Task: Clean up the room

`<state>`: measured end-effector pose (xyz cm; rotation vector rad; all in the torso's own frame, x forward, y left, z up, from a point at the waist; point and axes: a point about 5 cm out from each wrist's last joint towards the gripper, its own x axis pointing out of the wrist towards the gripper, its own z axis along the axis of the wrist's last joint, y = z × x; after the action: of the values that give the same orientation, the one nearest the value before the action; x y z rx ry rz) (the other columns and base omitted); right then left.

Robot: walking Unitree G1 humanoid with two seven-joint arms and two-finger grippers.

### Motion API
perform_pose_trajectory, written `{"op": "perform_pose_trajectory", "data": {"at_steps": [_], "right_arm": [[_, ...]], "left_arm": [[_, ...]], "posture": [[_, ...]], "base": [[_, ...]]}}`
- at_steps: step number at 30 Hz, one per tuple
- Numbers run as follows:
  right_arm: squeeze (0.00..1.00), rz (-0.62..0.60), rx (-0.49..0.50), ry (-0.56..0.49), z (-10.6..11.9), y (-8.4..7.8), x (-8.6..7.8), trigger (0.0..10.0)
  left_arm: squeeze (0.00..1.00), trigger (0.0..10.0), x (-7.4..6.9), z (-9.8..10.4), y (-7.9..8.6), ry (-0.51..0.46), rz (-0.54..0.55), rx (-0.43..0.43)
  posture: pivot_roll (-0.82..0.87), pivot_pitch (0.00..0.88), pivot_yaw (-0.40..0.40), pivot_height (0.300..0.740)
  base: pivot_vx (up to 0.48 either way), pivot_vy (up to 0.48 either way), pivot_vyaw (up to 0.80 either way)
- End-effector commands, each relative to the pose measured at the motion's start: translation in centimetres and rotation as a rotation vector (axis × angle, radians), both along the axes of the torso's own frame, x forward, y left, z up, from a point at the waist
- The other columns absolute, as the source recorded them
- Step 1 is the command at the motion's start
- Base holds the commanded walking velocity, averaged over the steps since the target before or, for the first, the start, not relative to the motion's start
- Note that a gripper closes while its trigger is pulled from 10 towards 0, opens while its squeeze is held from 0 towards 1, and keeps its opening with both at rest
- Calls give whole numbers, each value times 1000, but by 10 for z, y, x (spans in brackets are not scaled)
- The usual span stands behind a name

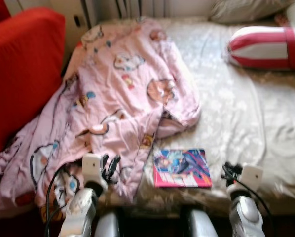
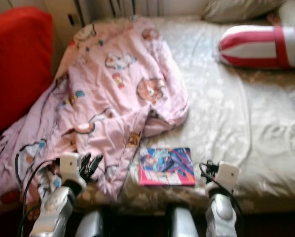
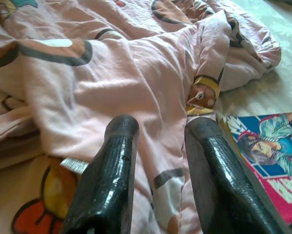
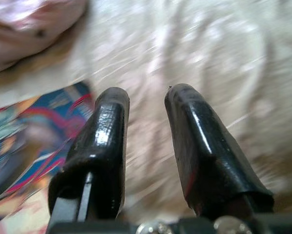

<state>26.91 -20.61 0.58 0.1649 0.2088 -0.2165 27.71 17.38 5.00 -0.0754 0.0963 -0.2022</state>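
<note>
At nine o'clock of the head view we see a red armchair (image 1: 19, 69) pressed against the bed (image 1: 246, 123). A pink cartoon-print blanket (image 1: 113, 98) lies crumpled from eleven o'clock down to seven, its lower part spilling over the near edge beside the chair; we judge it was thrown aside rather than spread, so it needs straightening or folding. Our left gripper (image 1: 110, 169) hovers at about seven o'clock over the blanket's lower folds, its fingers (image 3: 112, 185) parted a little with nothing between them, likely placed to take a fold. At six o'clock a bright comic book (image 1: 182, 168) lies flat on the pale sheet, just beside the blanket's hem, near the bed's edge where it can be reached. Our right gripper (image 1: 229, 173) waits at five o'clock, just right of the book, parted a little and empty. At one o'clock rests a red-and-white striped bolster (image 1: 266, 47).
</note>
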Motion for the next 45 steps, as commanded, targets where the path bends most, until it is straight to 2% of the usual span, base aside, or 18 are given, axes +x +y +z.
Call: {"op": "perform_pose_trajectory", "data": {"at_steps": [1,7,12,13,14,17,20,26,27,33,36,45], "right_arm": [[0,26,-1,9,1,4,5,10000],[0,53,8,-9,6,10,11,10000],[0,68,28,-13,5,14,11,10000],[976,76,41,-19,5,16,11,10000],[1000,94,59,-23,4,19,10,10000],[1000,96,52,-13,3,21,9,10000],[1000,104,107,-12,0,22,9,10000],[1000,79,130,20,-1,16,13,10000],[0,68,147,21,-1,15,14,10000],[0,6,245,46,-4,10,15,10000],[0,5,293,50,-5,13,16,10000],[0,7,319,5,0,20,22,10000]], "left_arm": [[0,10000,1,-2,0,16,-9,10],[0,10000,12,4,-3,-2,-9,8],[0,10000,13,5,-4,-6,-10,9],[0,10000,12,5,-4,-6,-10,9],[0,10000,12,4,-4,-4,-10,11],[0,10000,11,4,-3,-3,-8,12],[0,10000,9,3,-1,-1,-10,21],[0,10000,5,3,6,0,0,35],[0,10000,4,4,9,3,3,43],[0,10000,-3,4,18,13,-2,76],[0,10000,-7,6,22,16,-5,89],[0,10000,-19,8,37,49,-27,142]], "posture": [[38,150,43,601],[39,154,45,601],[39,160,49,601],[40,162,50,601],[43,165,52,601],[47,169,54,601],[60,177,60,601],[88,194,80,601],[95,199,86,601],[143,226,124,601],[166,239,147,601],[191,266,187,601]], "base": [[0,0,0],[0,0,0],[0,0,0],[0,0,0],[0,0,0],[0,0,0],[0,0,0],[0,0,0],[0,0,0],[0,0,0],[0,0,0],[0,0,0]]}}
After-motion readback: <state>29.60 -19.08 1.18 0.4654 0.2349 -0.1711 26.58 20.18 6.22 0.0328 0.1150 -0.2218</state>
